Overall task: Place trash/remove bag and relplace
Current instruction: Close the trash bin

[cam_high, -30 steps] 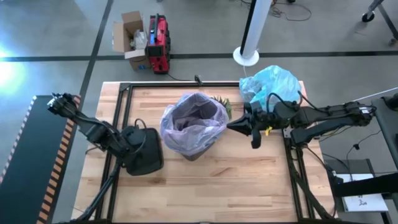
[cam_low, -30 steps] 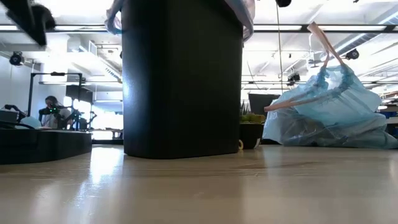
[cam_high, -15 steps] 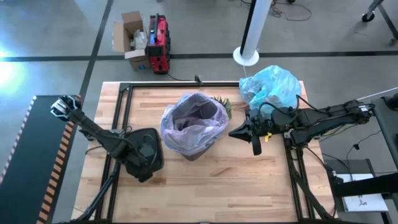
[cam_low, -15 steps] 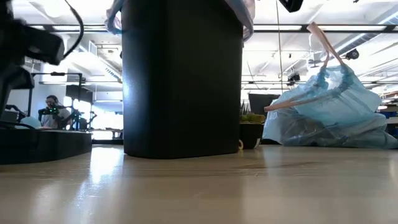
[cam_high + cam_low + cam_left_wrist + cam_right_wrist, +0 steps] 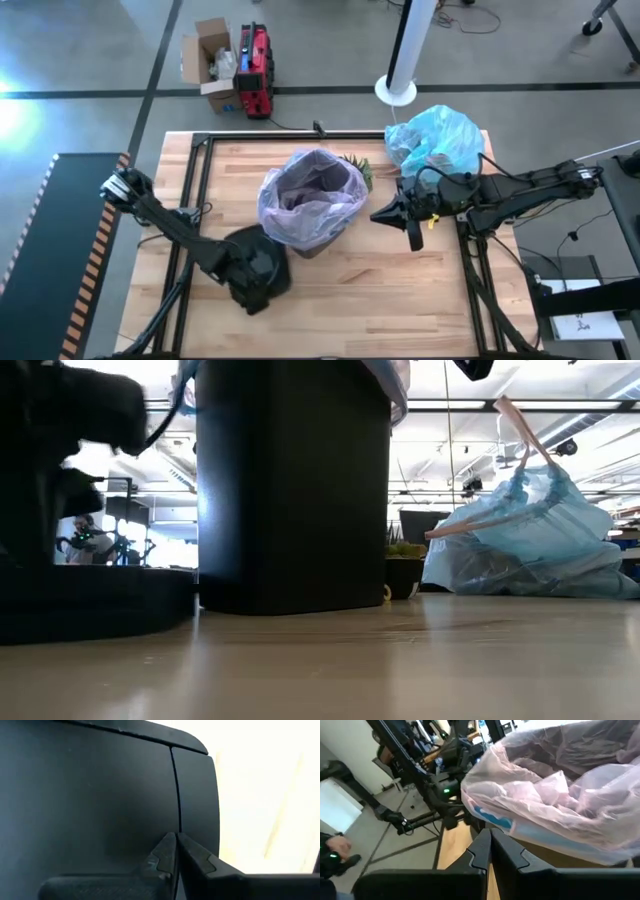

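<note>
The bag [image 5: 437, 136], blue-teal and tied, lies on the tabletop [image 5: 380, 290] at 1 o'clock. Right gripper [image 5: 382, 213] hovers at 3 o'clock of the lilac-lined bin [image 5: 312, 200], fingers closed, empty. Left gripper [image 5: 262, 283], at 7 o'clock, presses closed fingers onto the black lid [image 5: 90, 795].

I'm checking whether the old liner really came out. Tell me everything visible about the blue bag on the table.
The blue bag is a thin, crinkly, translucent light blue-teal plastic liner, bunched into a full, lumpy heap. It lies on the table at its far right corner, outside the bin, beside the small plant. In the low view, pinkish drawstring loops stick up from its gathered top. The right claw is in front of it, apart from it.
</note>
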You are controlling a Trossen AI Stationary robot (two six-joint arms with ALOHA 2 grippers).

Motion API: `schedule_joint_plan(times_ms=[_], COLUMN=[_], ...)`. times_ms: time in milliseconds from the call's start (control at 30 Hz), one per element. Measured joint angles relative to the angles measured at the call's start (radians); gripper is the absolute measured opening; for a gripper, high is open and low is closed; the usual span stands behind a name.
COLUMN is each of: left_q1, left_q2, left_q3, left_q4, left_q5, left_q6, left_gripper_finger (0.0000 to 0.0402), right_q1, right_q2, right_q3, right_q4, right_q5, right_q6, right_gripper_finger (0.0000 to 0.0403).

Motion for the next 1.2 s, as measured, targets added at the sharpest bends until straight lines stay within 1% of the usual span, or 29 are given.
schedule_joint_plan(times_ms=[67,167,267,400,467,533,600,667,733,867,933,1000,1100,1200], left_q1=[0.000,-0.012,-0.048,-0.106,-0.130,-0.141,-0.141,-0.143,-0.147,-0.152,-0.161,-0.176,-0.197,-0.221], left_q2=[0.055,0.122,0.169,0.230,0.259,0.297,0.345,0.370,0.392,0.374,0.344,0.298,0.198,0.111], left_q3=[0.063,0.165,0.278,0.381,0.410,0.419,0.407,0.400,0.387,0.388,0.399,0.416,0.470,0.503], left_q4=[-0.007,-0.037,-0.112,-0.200,-0.188,-0.185,-0.177,-0.122,-0.059,-0.060,-0.115,-0.205,-0.275,-0.321], left_q5=[-0.020,-0.022,-0.033,-0.124,-0.180,-0.204,-0.187,-0.164,-0.168,-0.152,-0.144,-0.150,-0.205,-0.274], left_q6=[0.031,0.051,0.051,0.017,0.010,0.009,-0.001,0.000,0.002,0.017,0.017,0.018,0.016,0.014], left_gripper_finger=[0.0004,0.0003,0.0001,0.0001,0.0001,0.0001,0.0000,0.0000,0.0000,0.0000,0.0000,0.0000,0.0000,0.0000], right_q1=[0.000,0.000,0.000,0.000,0.000,0.000,0.001,0.006,0.011,0.033,0.053,0.079,0.126,0.173], right_q2=[-0.008,-0.026,-0.046,-0.055,-0.056,-0.054,-0.050,-0.047,-0.044,-0.038,-0.029,-0.010,0.038,0.124], right_q3=[0.000,0.000,0.001,0.002,0.002,0.002,0.002,0.002,0.002,0.002,0.002,0.002,0.003,0.033], right_q4=[-0.025,-0.061,-0.099,-0.133,-0.134,-0.134,-0.136,-0.136,-0.132,-0.131,-0.123,-0.094,-0.019,0.035], right_q5=[-0.002,-0.026,-0.028,-0.028,-0.028,-0.028,-0.030,-0.034,-0.041,-0.046,-0.036,-0.006,0.056,0.111], right_q6=[-0.006,-0.009,-0.014,-0.027,-0.032,-0.034,-0.032,-0.020,-0.002,0.024,0.027,0.026,0.025,0.012], right_gripper_finger=[0.0000,0.0000,0.0000,0.0000,0.0000,0.0000,0.0000,0.0000,0.0000,0.0000,0.0000,0.0000,0.0000,0.0000])
